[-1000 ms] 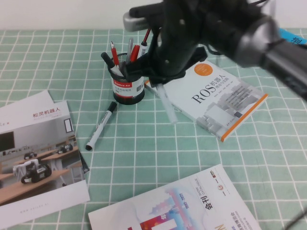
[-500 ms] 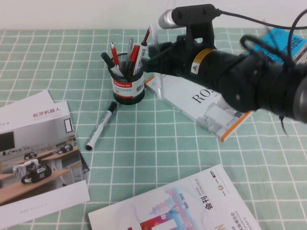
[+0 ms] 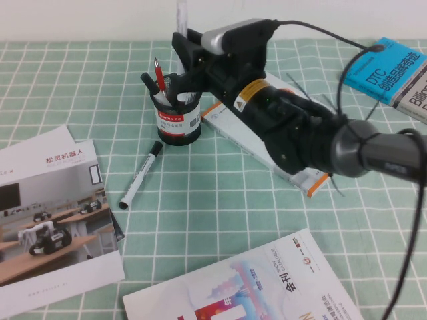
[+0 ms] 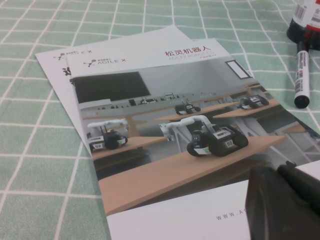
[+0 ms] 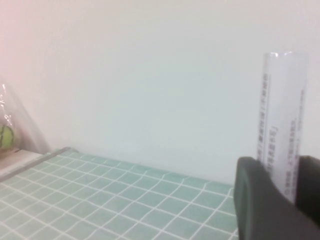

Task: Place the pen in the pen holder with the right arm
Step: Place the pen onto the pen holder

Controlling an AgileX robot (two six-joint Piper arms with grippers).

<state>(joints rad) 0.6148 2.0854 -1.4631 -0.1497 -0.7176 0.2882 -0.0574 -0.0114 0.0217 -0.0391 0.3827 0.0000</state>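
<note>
Item 1, right gripper (image 3: 181, 50): you have it over the holder (image 3: 177, 119), at the far centre of the table, reaching in from the right. Its fingers (image 5: 253, 200) are clamped on the pen (image 3: 181, 15), one dark finger on each side of the barrel in the right wrist view.

Item 2, pen: held upright, its top rising above the gripper against the far wall. Upright suits a straight drop into the cup; its lower end shows below the gripper's fingers, at the cup's mouth, but you cannot tell whether it has entered the mouth yet.

Item 3, holder: black mesh cup with a red-and-white label, already carrying several pens that lean left and right. You will likely need to aim for a gap between the pens in the mouth.

Item 4, black-capped marker (image 3: 141, 175): lying on the cloth near the holder, on its near-left side, untouched. Not your target.

Item 5, ROS book (image 3: 303, 177): flat under the right arm, right of the holder.

Item 6, left gripper (image 4: 285, 205): parked low over the brochure (image 4: 160, 120) at near left; whether it is open or closed does not show.
</note>
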